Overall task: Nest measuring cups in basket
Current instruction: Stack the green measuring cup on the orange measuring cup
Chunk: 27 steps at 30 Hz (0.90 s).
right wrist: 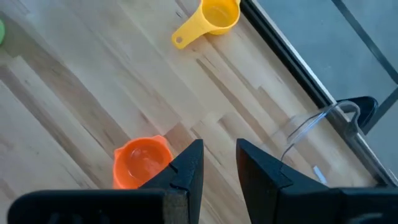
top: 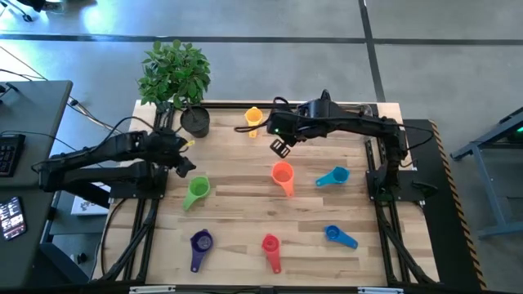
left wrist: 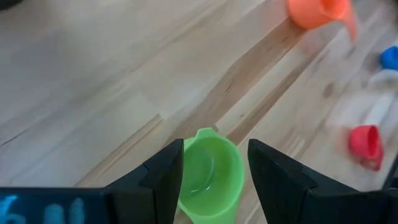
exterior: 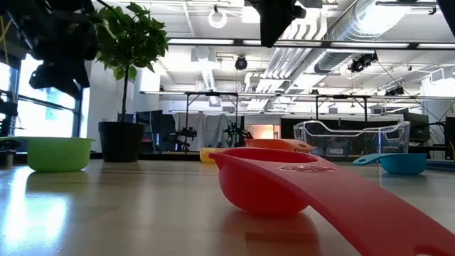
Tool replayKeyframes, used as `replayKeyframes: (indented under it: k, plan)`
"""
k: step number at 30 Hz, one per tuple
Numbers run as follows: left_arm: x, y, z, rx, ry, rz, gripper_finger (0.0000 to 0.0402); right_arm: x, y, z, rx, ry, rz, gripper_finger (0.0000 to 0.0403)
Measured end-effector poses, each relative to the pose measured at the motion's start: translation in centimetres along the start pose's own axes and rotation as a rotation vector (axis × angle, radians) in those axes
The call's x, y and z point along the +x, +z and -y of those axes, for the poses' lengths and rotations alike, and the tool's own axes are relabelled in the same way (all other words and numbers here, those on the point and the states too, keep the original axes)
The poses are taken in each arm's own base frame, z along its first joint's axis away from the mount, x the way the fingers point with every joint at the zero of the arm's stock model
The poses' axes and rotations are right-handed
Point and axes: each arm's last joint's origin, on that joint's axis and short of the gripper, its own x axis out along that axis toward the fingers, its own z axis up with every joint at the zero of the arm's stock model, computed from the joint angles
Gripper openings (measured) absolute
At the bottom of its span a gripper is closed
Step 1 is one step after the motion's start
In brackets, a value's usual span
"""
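High view: looking straight down on the whole table (top: pixel 245 204). Low view: sitting at tabletop level, facing across, red cup (exterior: pixel 270 186) closest. Wrist views: looking down close; both showing the orange cup (right wrist: pixel 142 160).

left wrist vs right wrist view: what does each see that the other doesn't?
Only the left wrist view shows most of the green cup, seen between the open left gripper fingers, plus the red cup and a bit of a blue cup.

Only the right wrist view shows the yellow cup, the clear basket edge at the table's edge, and the open right gripper.

Both show the orange cup on the wooden table.
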Motion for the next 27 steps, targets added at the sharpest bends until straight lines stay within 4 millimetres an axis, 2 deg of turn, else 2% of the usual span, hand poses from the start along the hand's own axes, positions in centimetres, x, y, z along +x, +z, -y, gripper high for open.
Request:
replayKeyframes:
  k: [7,14,27]
  plan:
    - [1.9,0.5,0.4,-0.001,0.067,-0.101,0.017,0.2,0.4,1.0,-0.022,-0.007,-0.019,0.0087]
    - [3.5,0.1,1.2,0.081,0.117,-0.2,0.017,0.5,0.5,1.7,-0.01,-0.024,-0.04,0.0087]
    - [6.2,-0.5,2.0,0.16,0.25,-0.306,0.017,0.5,0.5,1.8,-0.009,-0.026,-0.04,0.0087]
